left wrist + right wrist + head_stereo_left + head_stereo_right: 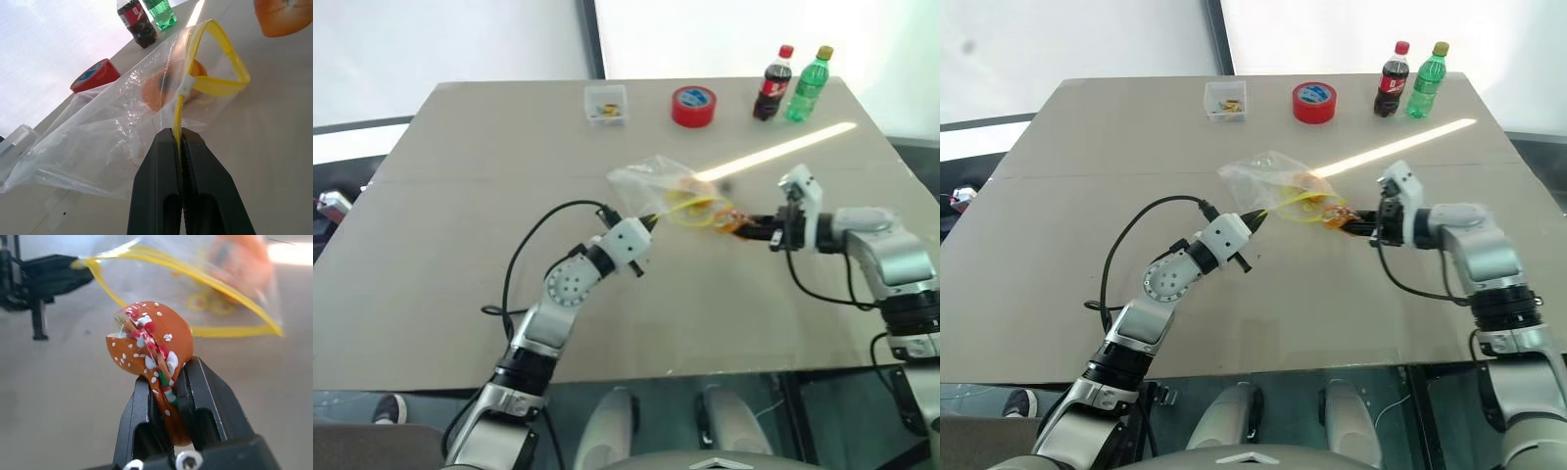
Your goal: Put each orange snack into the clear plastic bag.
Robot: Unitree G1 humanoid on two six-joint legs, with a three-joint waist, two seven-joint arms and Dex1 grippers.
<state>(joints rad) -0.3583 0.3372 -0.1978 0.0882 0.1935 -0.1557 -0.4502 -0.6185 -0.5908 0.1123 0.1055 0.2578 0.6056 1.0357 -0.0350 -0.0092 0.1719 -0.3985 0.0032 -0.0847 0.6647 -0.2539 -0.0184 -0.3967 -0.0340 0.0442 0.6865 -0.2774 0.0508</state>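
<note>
1. The left hand (182,142) is pinching the yellow zip strip of the clear plastic bag (651,181), holding its mouth gaping above the table (460,225).
2. One orange snack (164,90) is already sitting inside the bag.
3. The right hand (168,391) is clamping the second orange snack (149,340) between its fingers.
4. That snack is hanging just beside the bag's open mouth, on the right hand's side, so the coming push looks to run toward the left hand, straight through the yellow loop.
</note>
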